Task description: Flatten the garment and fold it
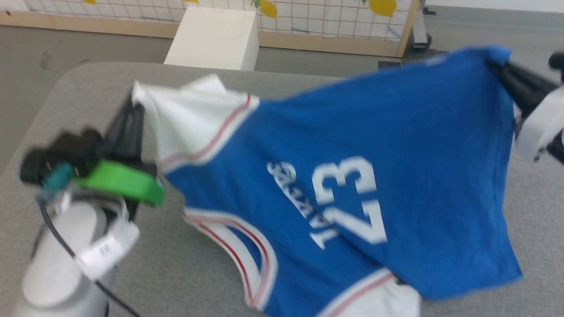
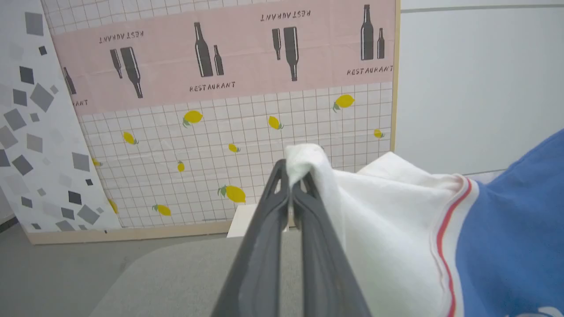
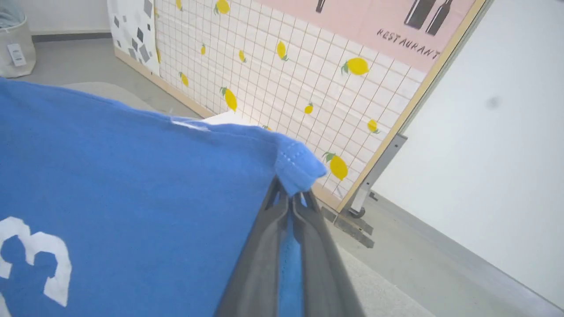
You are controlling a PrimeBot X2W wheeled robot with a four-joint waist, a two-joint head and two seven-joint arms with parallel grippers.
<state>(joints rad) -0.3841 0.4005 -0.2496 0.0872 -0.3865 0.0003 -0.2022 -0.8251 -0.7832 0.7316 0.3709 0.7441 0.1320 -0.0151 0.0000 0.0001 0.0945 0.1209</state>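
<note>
My left jaws are pinched tight on the tip of one white sleeve (image 2: 374, 211) of the blue number-23 T-shirt (image 1: 352, 185). My right jaws are closed on a blue hem corner (image 3: 299, 169). The T-shirt hangs stretched between them above the grey worktop (image 1: 176, 273), with its collar (image 1: 246, 251) towards me.

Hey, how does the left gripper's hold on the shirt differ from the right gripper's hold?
The left gripper pinches the white sleeve, while the right gripper pinches a blue hemmed corner. In the head view the left gripper sits lower in the picture, at the left, and the right gripper sits higher, at the far right edge. Both are shut on the garment, which stretches between them.
</note>
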